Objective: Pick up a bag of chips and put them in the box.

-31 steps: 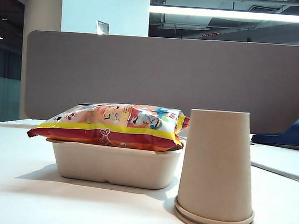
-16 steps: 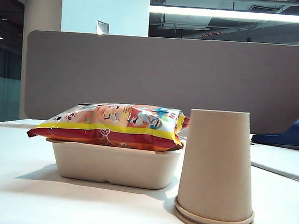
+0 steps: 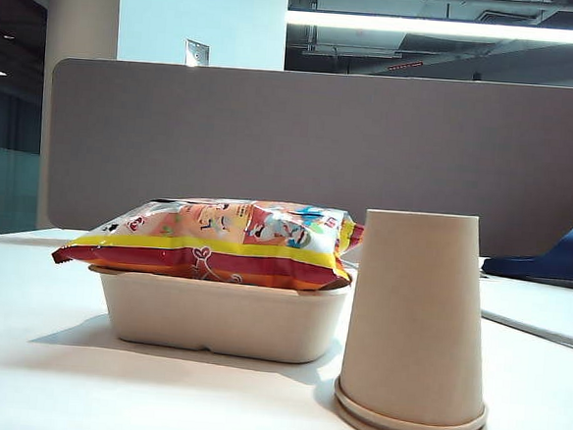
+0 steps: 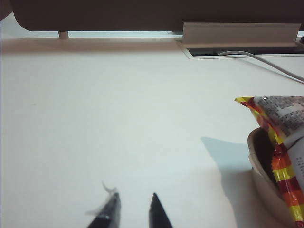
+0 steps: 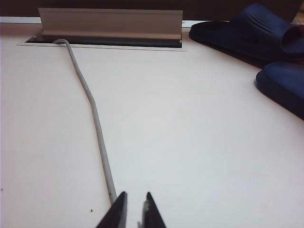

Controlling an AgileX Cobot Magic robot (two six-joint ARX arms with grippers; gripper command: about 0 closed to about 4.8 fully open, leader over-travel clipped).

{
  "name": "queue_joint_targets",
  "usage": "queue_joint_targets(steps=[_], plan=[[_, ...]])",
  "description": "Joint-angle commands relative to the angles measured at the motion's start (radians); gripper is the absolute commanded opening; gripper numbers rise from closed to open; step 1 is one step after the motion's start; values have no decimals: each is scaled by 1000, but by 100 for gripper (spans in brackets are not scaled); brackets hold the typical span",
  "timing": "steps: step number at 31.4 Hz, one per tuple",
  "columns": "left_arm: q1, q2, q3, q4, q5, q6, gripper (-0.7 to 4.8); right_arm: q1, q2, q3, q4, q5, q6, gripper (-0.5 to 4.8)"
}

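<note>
The bag of chips [image 3: 211, 237], striped red, yellow and orange, lies flat across the top of the beige box [image 3: 220, 319] left of the table's middle in the exterior view. Neither gripper appears in that view. In the left wrist view one end of the bag of chips [image 4: 285, 123] overhangs the rim of the box [image 4: 261, 161]. My left gripper [image 4: 135, 197] hangs over bare table well off to the side of it, shut and empty. My right gripper [image 5: 135, 195] is shut over bare table beside a grey cable [image 5: 95, 118]; neither bag nor box shows in its view.
An upside-down beige paper cup [image 3: 416, 327] stands just right of the box, nearer the camera. Dark blue slippers [image 5: 251, 31] lie at the far right of the table. A cable slot with a raised lid [image 5: 109, 28] runs along the back, before the grey partition [image 3: 321, 139].
</note>
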Motion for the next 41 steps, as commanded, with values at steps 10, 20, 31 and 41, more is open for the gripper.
queue_joint_targets(steps=[10,20,31,41], plan=[[90,0,0,-11,1,3,83,-77,0,-2,10,0,-3,50],[87,0,0,-11,1,3,83,-87,0,-2,10,0,-3,50],[87,0,0,-11,1,3,83,-87,0,-2,10,0,-3,50],[87,0,0,-11,1,3,83,-87,0,-2,10,0,-3,50]])
